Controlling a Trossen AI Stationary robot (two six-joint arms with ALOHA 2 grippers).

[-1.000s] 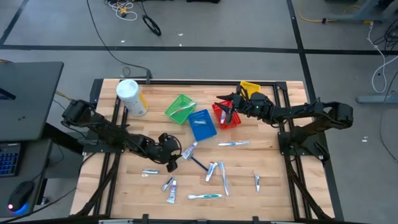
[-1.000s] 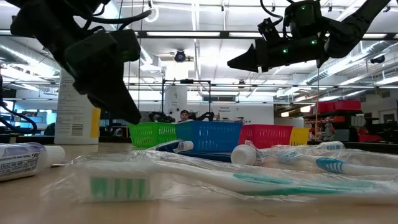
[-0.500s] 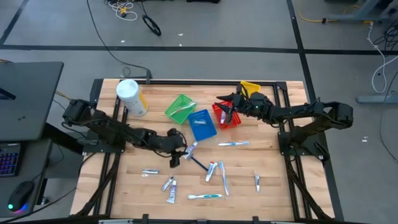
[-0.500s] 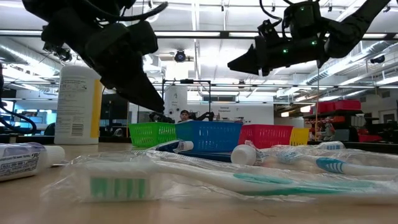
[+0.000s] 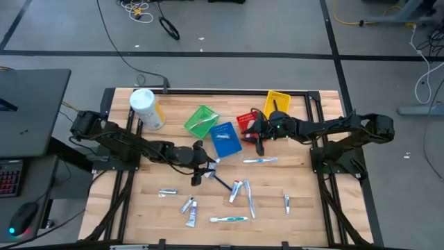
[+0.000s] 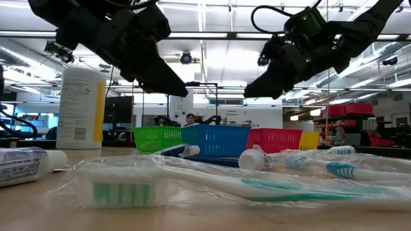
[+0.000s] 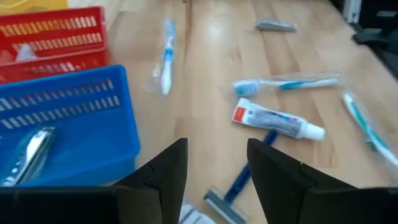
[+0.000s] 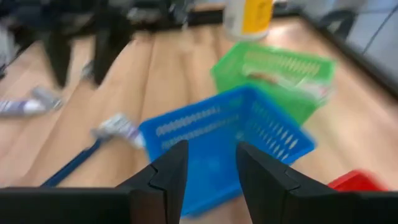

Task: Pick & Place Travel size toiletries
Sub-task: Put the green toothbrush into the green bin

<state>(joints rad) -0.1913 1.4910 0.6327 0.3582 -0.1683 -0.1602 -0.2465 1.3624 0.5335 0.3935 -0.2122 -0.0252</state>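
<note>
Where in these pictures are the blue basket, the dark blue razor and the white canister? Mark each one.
blue basket (image 5: 226, 139): high view, on its floor.
dark blue razor (image 7: 241, 180): left wrist view, on its handle.
white canister (image 5: 147, 109): high view, on its side wall below the cap.

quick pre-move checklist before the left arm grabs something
1. Left gripper open and empty: ok, fingers apart with nothing between them.
2. Target under it: ok, a razor and a tube lie just ahead of the fingers on the table.
3. Blue basket free to receive: ok, only one silvery item shows inside.
4. Right gripper out of the way: cannot tell, it hangs open beside the red basket, close to the blue one.
5. Tube clear of the razor: cannot tell, they look to overlap.
</note>
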